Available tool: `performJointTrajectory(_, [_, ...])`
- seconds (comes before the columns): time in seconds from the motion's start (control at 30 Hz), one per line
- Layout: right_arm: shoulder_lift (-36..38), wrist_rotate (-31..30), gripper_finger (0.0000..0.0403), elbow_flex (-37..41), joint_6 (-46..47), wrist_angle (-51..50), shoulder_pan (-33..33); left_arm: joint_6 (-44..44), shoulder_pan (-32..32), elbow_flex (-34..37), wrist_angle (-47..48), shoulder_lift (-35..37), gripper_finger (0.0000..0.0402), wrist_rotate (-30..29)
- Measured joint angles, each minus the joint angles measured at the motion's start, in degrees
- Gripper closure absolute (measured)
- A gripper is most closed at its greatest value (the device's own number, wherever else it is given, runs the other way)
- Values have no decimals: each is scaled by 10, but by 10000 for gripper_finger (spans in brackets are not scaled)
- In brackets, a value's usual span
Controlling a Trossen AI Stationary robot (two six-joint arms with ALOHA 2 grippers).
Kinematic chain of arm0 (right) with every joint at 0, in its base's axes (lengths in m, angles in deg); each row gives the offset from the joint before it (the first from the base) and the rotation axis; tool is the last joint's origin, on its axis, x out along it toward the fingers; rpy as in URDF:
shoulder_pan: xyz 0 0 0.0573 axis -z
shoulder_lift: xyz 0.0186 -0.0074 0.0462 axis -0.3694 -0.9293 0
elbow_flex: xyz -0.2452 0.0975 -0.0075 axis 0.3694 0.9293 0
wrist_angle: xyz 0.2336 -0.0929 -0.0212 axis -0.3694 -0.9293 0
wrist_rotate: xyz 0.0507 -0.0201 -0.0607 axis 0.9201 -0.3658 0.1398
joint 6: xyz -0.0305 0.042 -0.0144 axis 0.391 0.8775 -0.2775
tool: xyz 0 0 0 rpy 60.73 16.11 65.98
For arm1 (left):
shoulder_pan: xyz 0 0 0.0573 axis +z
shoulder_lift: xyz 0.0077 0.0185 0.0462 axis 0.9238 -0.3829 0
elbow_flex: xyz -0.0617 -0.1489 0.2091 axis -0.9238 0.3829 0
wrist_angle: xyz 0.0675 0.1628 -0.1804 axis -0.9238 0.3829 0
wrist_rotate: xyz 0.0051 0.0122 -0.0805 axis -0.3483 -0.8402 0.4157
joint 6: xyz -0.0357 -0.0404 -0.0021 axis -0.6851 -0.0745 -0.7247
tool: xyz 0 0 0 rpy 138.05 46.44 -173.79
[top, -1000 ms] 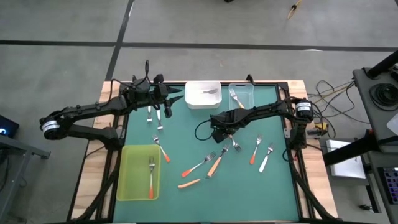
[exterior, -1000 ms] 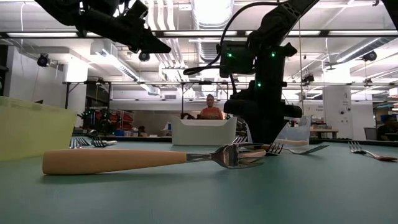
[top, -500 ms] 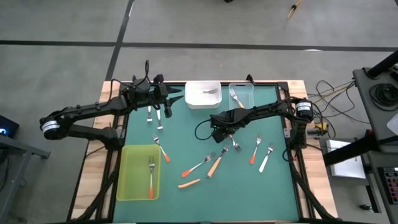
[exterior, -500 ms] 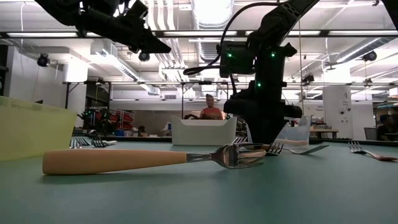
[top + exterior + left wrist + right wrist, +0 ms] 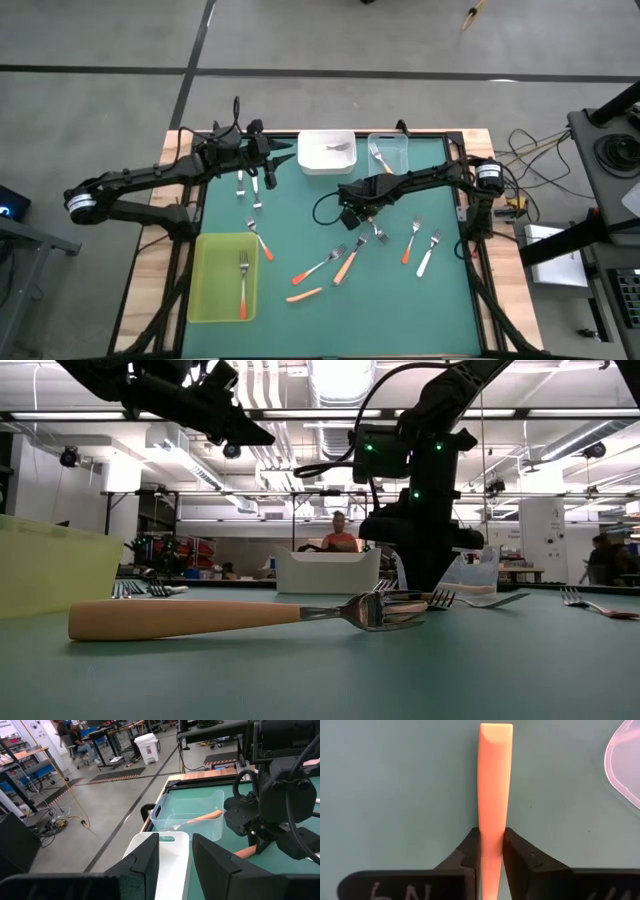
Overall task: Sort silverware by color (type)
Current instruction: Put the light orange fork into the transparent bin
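Note:
My right gripper (image 5: 360, 207) is low over the middle of the green mat, shut on a fork with a light orange handle (image 5: 495, 780). My left gripper (image 5: 268, 170) hangs open over the mat's far left part, near two white-handled forks (image 5: 248, 188), holding nothing (image 5: 175, 857). Several more forks lie flat on the mat: red-orange and light orange ones (image 5: 335, 265) near the middle, two (image 5: 420, 245) to the right. One red-orange fork (image 5: 243, 285) lies in the yellow-green tray (image 5: 210, 250). My right gripper pinches the light orange handle between its two fingers (image 5: 470, 847), at a spot (image 5: 492, 832) partway along the handle. The fingers come from above and lie across it. The handle's free end (image 5: 496, 730) points away over the mat. The fork is not lifted yet.
A white tray (image 5: 318, 140) and a clear tray (image 5: 400, 160) stand side by side at the mat's far edge, each with a fork inside. The clear tray's corner (image 5: 625, 765) is close to my right gripper. Wooden borders frame the mat. People sit in the room beyond.

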Motion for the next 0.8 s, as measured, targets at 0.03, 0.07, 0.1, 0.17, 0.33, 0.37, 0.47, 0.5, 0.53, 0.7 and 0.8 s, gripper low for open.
performJointTrajectory(0.03, [0, 0, 360, 0, 1, 0, 0, 0, 0, 0, 0, 0, 302, 0])
performJointTrajectory(0.07, [1, 0, 360, 0, 1, 0, 0, 0, 0, 0, 0, 0, 302, 0])
performJointTrajectory(0.1, [2, 0, 360, 0, 1, -1, 0, 0, 0, 0, 0, 0, 302, 0])
performJointTrajectory(0.17, [8, -1, 360, 1, 0, -1, 0, 0, 0, 0, 0, 0, 302, 0])
performJointTrajectory(0.33, [36, -2, 360, 4, -8, -8, 0, 0, 0, 0, 0, 0, 302, 0])
performJointTrajectory(0.37, [46, -3, 360, 4, -14, -6, 0, 0, 0, 0, 0, 0, 302, 0])
performJointTrajectory(0.47, [77, -17, 360, 3, -30, -5, 0, 0, 0, 0, -1, 0, 302, 0])
performJointTrajectory(0.5, [85, -28, 360, 3, -36, -5, -2, 0, 0, 0, -1, 0, 302, 0])
performJointTrajectory(0.53, [96, -37, 360, 3, -45, -4, -3, 0, 0, 0, -1, 0, 302, 0])
performJointTrajectory(0.7, [159, -90, 360, 2, -103, 8, -11, 0, 0, 0, -1, 0, 302, 0])
performJointTrajectory(0.8, [193, -116, 360, 11, -163, 59, -20, -5, 0, 0, -2, 0, 302, 0])
